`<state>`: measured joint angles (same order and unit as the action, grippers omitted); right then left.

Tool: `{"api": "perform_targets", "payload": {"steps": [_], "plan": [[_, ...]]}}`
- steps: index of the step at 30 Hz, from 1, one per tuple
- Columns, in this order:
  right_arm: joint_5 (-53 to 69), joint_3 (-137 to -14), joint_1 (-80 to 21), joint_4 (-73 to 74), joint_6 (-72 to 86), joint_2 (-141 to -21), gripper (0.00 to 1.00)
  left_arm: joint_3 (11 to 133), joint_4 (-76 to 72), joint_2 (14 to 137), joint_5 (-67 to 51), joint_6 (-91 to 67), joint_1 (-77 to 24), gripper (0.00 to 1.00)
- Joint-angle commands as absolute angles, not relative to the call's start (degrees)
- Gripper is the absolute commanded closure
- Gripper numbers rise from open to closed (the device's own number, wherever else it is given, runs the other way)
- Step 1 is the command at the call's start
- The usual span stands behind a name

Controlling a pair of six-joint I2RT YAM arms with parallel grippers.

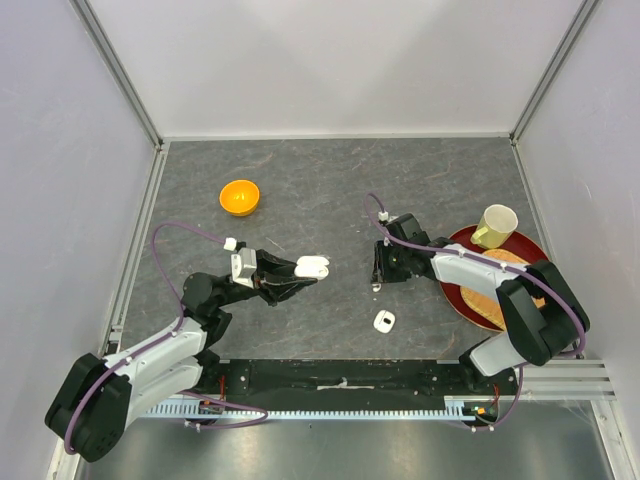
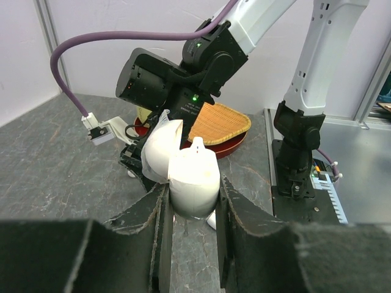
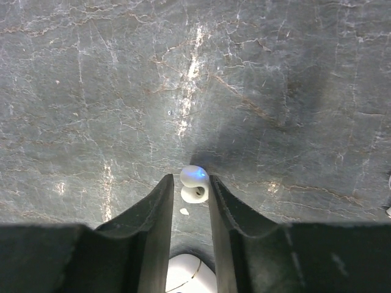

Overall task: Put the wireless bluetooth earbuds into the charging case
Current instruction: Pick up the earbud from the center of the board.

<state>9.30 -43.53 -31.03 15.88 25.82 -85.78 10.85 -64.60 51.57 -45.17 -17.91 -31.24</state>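
My left gripper (image 1: 303,268) is shut on the base of a white charging case (image 1: 313,266), held above the table with its lid flipped open (image 2: 160,149). In the left wrist view the case (image 2: 192,177) sits squeezed between both fingers. My right gripper (image 1: 378,277) points down at the table with its jaws a little apart. One tiny white earbud (image 3: 194,183) lies on the table between its fingertips, close against the right finger (image 3: 223,201) and with a gap to the left one. The same earbud (image 1: 376,288) shows as a white speck in the top view.
A second small white case (image 1: 384,321) lies on the table near the front, also seen under the right wrist (image 3: 189,278). A red tray (image 1: 465,300) at the right holds a woven mat and a yellow cup (image 1: 495,226). An orange bowl (image 1: 240,197) stands at the back left.
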Motion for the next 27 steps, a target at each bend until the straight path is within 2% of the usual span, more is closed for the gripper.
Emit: {"api": "perform_targets", "payload": {"steps": [1, 17, 23, 27], "plan": [[8.00, -42.63, -31.38, 14.59, 27.16, -84.56, 0.60, 10.81, -65.13, 50.71, -44.30, -15.91, -31.20, 0.98], [5.89, -39.46, -30.76, 14.59, 29.71, -74.97, 0.57, 10.81, -64.16, 50.27, -44.03, -15.21, -31.20, 0.98], [8.26, -38.50, -28.30, 14.68, 29.36, -76.63, 0.67, 10.99, -63.90, 50.45, -44.12, -15.03, -31.20, 0.98], [9.58, -37.53, -28.21, 14.33, 29.00, -78.22, 0.68, 11.16, -63.72, 50.54, -44.12, -14.77, -31.20, 0.98]]}}
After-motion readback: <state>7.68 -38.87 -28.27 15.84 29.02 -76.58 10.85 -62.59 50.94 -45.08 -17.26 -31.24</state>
